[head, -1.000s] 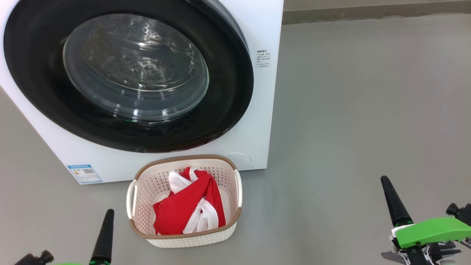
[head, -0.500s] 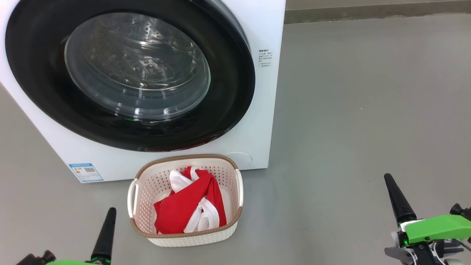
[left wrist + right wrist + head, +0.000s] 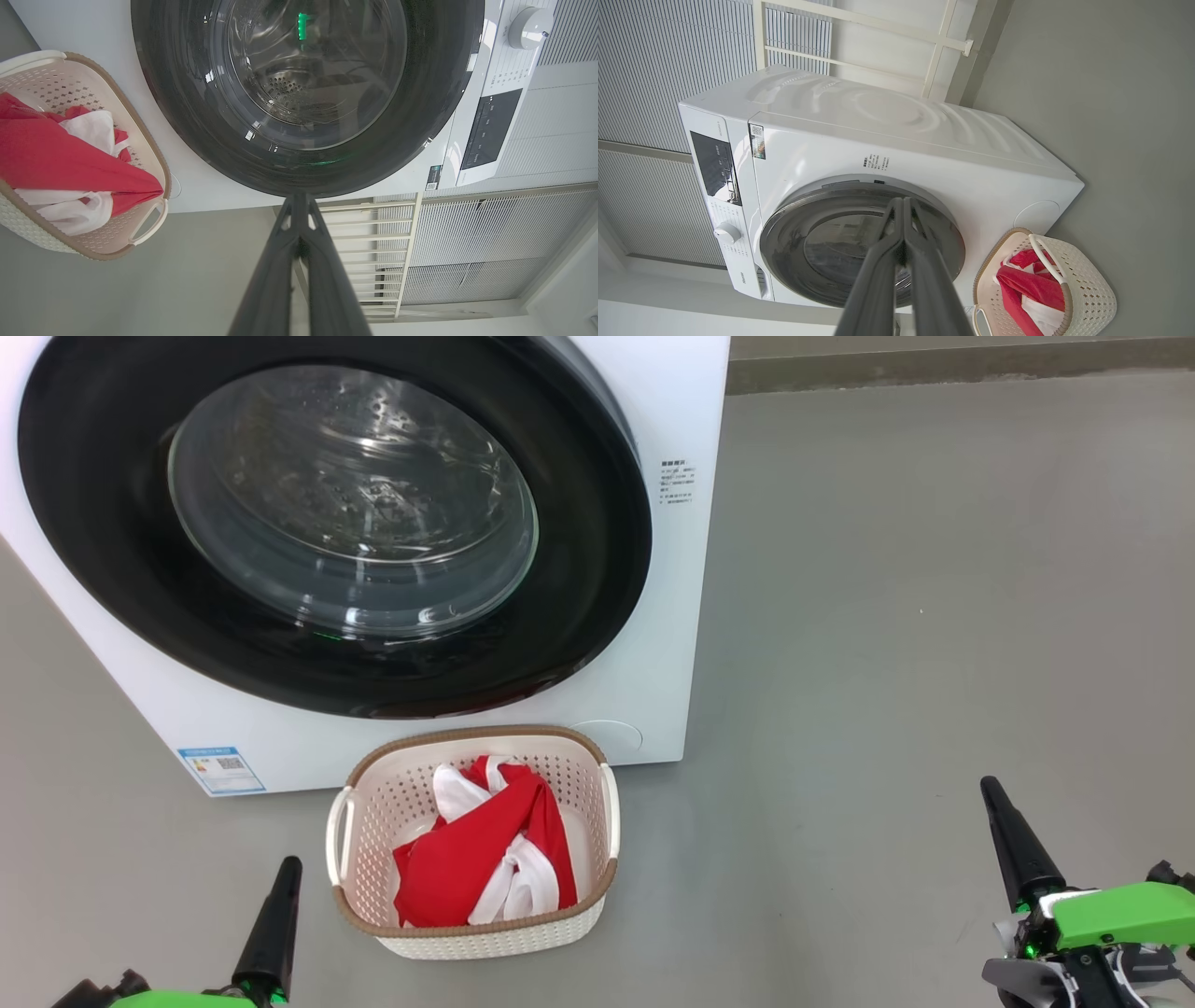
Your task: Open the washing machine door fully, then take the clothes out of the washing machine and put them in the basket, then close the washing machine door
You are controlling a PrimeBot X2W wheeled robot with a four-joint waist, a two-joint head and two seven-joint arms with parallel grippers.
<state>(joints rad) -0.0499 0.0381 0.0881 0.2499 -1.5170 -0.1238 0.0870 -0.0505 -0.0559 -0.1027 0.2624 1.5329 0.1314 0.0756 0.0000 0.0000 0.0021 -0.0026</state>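
The white washing machine stands ahead with its round black washing machine door flush against the front. Through the glass I see a bare steel drum. On the floor before it sits the cream basket, holding the red and white clothes. My left gripper is low at the basket's left, shut and holding nothing. Far to the right, my right gripper is shut and holds nothing as well. The wrist views show the door, the basket and the clothes.
Grey floor spreads wide to the machine's right. A blue label marks the machine's lower left corner. The control panel and knob sit above the door. Ribbed wall panels and a cream rail frame stand behind the machine.
The whole head view has drifted slightly, so the camera moved. Both grippers have shifted a little to the right in it. Door, basket and clothes are as before.
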